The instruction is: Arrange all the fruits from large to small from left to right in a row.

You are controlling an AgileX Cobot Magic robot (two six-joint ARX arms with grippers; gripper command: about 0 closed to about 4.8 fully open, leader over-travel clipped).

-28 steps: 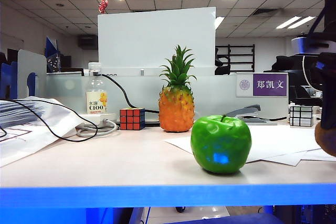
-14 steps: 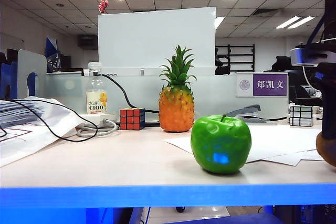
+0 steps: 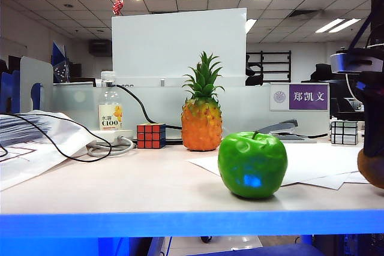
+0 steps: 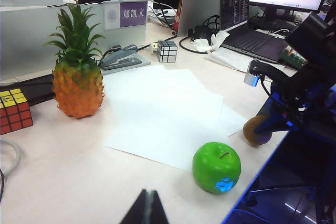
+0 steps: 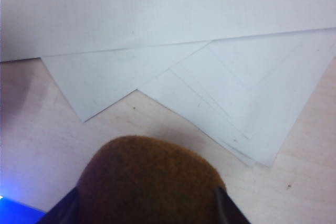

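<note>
My right gripper (image 5: 147,208) sits at the far right edge of the exterior frame, its jaws spread around the brown kiwi (image 5: 149,179) low over the table (image 3: 120,190); whether they grip it I cannot tell. My left gripper (image 4: 147,208) is pinched shut on nothing at the bottom centre of its own view. The apple (image 3: 252,166) sits centre-right in the foreground, the pineapple (image 3: 202,118) upright behind it at centre

Pale desk (image 3: 138,190), blue front edge. Directly on it: pineapple (image 3: 201,118), apple (image 3: 252,165) near front edge, cube (image 3: 150,135), bottle (image 3: 110,109), white sheets (image 4: 168,108), stapler (image 4: 122,57), second cube (image 4: 167,51), cable coil (image 3: 111,147), kiwi (image 4: 256,131) at right edge.
</note>
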